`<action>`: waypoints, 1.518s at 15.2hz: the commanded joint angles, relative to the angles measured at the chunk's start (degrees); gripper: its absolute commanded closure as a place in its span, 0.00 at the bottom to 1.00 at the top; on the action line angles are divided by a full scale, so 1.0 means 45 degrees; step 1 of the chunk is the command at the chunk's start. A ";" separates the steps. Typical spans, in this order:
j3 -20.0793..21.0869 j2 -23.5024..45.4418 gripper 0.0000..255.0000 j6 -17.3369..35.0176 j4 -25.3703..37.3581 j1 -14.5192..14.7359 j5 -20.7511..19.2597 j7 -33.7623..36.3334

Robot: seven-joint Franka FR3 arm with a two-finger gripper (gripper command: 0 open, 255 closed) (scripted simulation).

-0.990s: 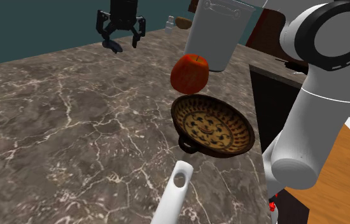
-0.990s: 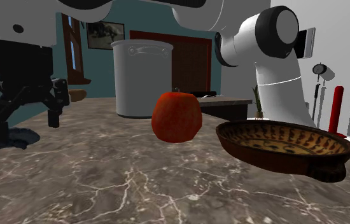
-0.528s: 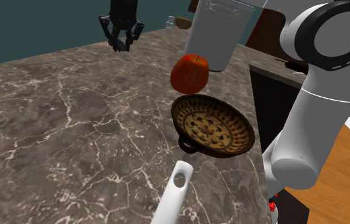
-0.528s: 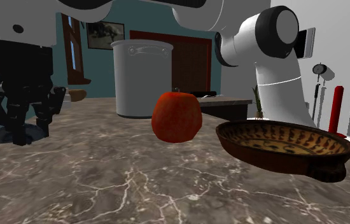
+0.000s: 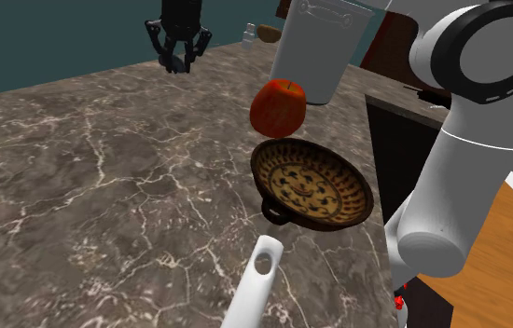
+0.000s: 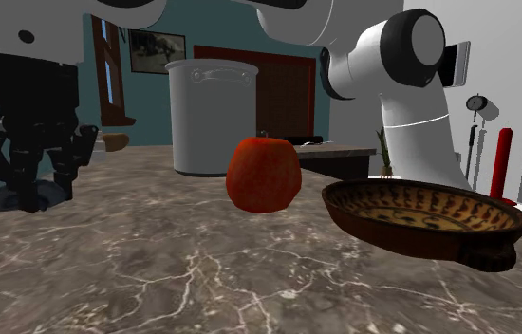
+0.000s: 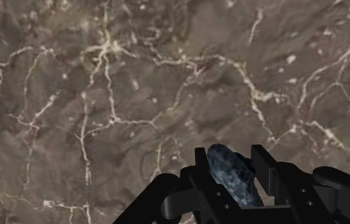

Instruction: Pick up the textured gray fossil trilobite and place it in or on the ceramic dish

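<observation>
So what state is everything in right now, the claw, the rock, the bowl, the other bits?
Gripper: shut on the trilobite.
Trilobite: clasped between the two fingers; whether it has left the counter I cannot tell.
Dish: upright on the counter, nothing in it.
Apple: standing stem up, beside the dish.
Pot: upright, behind the apple.
</observation>
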 commanded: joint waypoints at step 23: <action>0.0215 0.0840 1.00 -0.4305 0.5090 0.0756 -0.0444 -0.0059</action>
